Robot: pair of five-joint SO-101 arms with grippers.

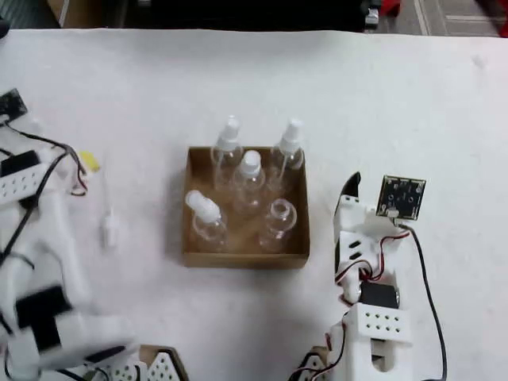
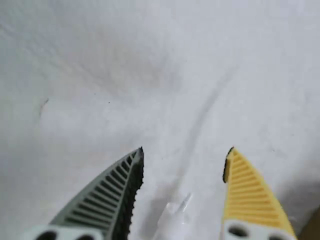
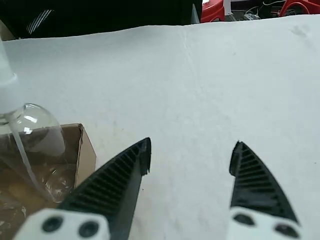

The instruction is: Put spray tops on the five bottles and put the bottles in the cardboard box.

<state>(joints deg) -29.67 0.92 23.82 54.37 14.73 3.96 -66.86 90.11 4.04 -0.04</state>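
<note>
With our left fingers (image 2: 125, 185) and right fingers (image 3: 117, 182) both spread, we could clip the last spray top (image 1: 108, 230), lying on the tabletop (image 1: 413, 103) left of the cardboard box (image 1: 246, 259), by its thin tube and seat it crooked on the uncapped bottle (image 1: 279, 214).

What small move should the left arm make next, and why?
Probably lower the open left gripper and close it on the loose spray top lying just below it on the table; one bottle in the box has no top yet.

surface: white cloth (image 1: 413, 87) | beyond far edge: dark strip (image 1: 238, 12) | red item (image 3: 214, 11)
</note>
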